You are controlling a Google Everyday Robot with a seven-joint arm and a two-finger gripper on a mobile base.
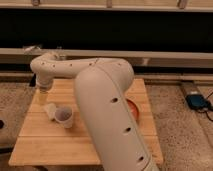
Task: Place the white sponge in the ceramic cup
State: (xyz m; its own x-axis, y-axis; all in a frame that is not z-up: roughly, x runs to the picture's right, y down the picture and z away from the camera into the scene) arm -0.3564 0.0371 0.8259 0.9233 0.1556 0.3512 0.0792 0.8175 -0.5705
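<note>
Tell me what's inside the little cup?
Nothing shows inside the ceramic cup; its near wall hides the bottom. The white sponge lies outside, right beside it, close to the gripper.

- One wooden table, light brown, made of slats.
- One ceramic cup, small, pale and round.
- One white sponge, a thin flat pad just beside the cup.
- One orange-red bowl, only its edge is seen.
- One big white robot arm with one gripper, which hangs over the table near the sponge.
- One blue object on the floor.
</note>
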